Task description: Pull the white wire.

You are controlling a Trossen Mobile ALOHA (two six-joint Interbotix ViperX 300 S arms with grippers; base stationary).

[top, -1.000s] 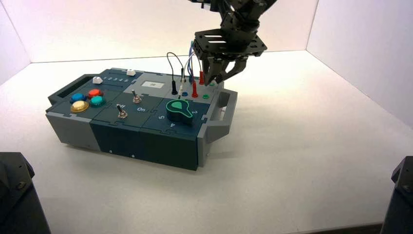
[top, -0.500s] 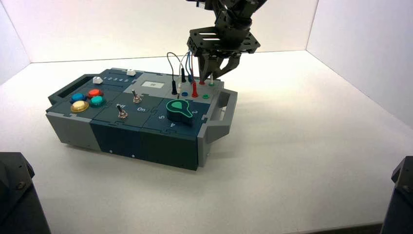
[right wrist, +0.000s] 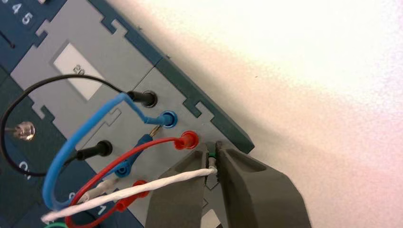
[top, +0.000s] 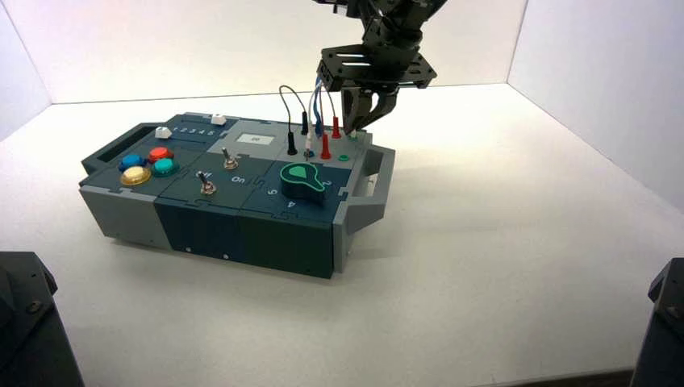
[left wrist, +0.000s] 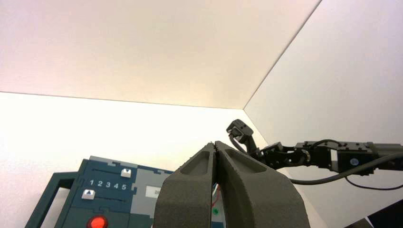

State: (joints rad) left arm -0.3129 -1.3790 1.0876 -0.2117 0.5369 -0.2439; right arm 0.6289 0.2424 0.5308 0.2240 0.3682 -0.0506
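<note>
The white wire point(right wrist: 142, 189) is a thin twisted whitish lead arched over the box's grey socket panel point(right wrist: 119, 57). My right gripper point(right wrist: 212, 146) is shut on its slim silver-white plug point(right wrist: 212, 164), which stands at the green socket point(right wrist: 212, 154) by the box's edge. The wire's other plug point(right wrist: 97, 190) sits among the red plugs. In the high view the right gripper point(top: 352, 126) points down at the box's far right corner, and the white wire point(top: 310, 101) arches to its left. My left gripper point(left wrist: 215, 145) is shut, empty and held high in front of the box.
A black wire point(right wrist: 47, 90), a blue wire point(right wrist: 81, 137) and a red wire point(right wrist: 138, 149) crowd the same panel. The box point(top: 242, 226) also bears a green knob point(top: 302, 179), two toggle switches point(top: 230, 160), coloured buttons point(top: 149, 165) and a side handle point(top: 369, 173).
My right gripper moved level, open, just above the panel and closed on the white wire's plug. The box has shifted slightly to the right.
</note>
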